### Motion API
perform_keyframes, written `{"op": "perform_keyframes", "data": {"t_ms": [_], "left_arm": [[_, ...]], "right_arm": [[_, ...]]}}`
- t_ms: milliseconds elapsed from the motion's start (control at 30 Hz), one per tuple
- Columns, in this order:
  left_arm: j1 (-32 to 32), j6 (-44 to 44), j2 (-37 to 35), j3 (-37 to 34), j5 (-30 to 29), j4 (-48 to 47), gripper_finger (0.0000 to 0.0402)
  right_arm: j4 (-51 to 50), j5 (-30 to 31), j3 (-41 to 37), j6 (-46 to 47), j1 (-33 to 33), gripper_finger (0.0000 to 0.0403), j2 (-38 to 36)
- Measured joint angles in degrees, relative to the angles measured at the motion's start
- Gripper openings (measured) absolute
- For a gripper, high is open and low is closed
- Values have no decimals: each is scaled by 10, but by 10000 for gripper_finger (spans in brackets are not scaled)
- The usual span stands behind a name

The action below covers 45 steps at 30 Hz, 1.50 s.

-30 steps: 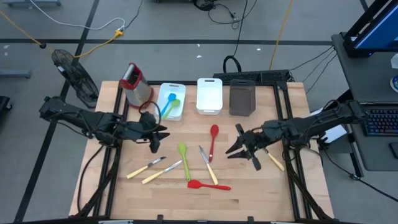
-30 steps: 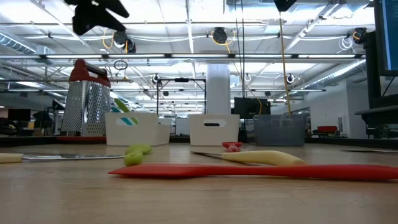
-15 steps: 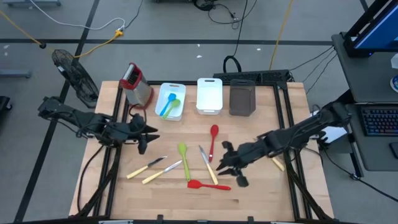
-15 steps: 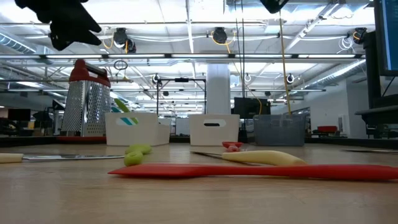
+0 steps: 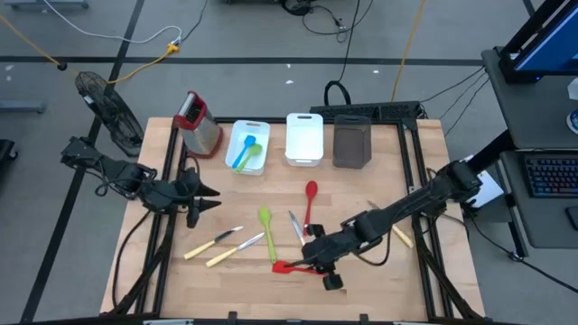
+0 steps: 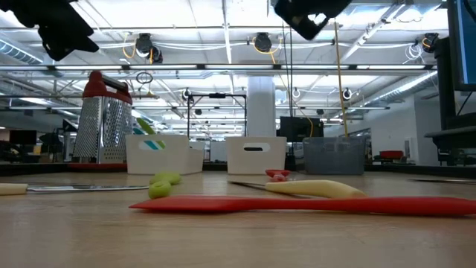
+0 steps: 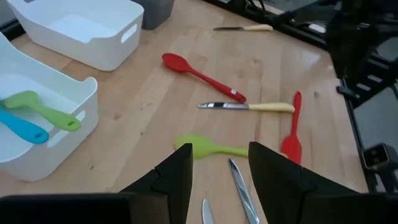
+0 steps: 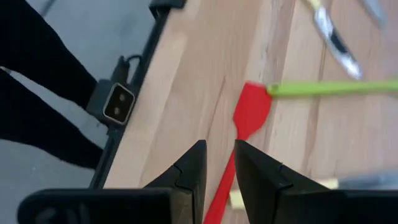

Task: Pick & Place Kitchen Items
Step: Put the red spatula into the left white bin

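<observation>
Right gripper (image 5: 318, 262) hung low over the near middle of the wooden table (image 5: 379, 280), its dark fingers (image 8: 186, 171) parted by a narrow gap directly above the handle of the flat red plastic spatula (image 5: 302, 268), with nothing pinched between them. Left gripper (image 5: 200, 199) waited at the table's left side, its fingers (image 7: 177, 174) spread and empty. Just left of the red spatula lay the green plastic spoon (image 5: 266, 233), and beside it a metal-bladed knife with a pale yellow handle (image 5: 303, 242); farther off lay the red plastic spoon (image 5: 309, 204). Two more yellow-handled knives (image 5: 226, 246) lay at the near left, and another yellow-handled knife (image 5: 397, 233) lay at the right, partly hidden by the right arm. Along the far edge stood a red-topped metal box grater (image 5: 197, 124), a white rectangular bin (image 5: 247, 147) holding a blue utensil (image 5: 244, 151) and a green utensil (image 5: 250, 153), a second white bin (image 5: 304, 139) and a dark grey bin (image 5: 351, 143).
</observation>
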Motion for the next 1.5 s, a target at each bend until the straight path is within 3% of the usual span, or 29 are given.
{"op": "perform_keyframes", "data": {"t_ms": [667, 1033, 1500], "left_arm": [[-58, -11, -3, 0, -3, -13, 159], [-58, 30, -2, 0, 81, -10, 159], [-56, 74, -2, 0, 41, -3, 159]], "right_arm": [[-133, -3, 1, 172, 52, 73, 17], [-124, -3, 1, 170, 54, 73, 17], [-124, -2, 1, 171, 41, 88, 17]]}}
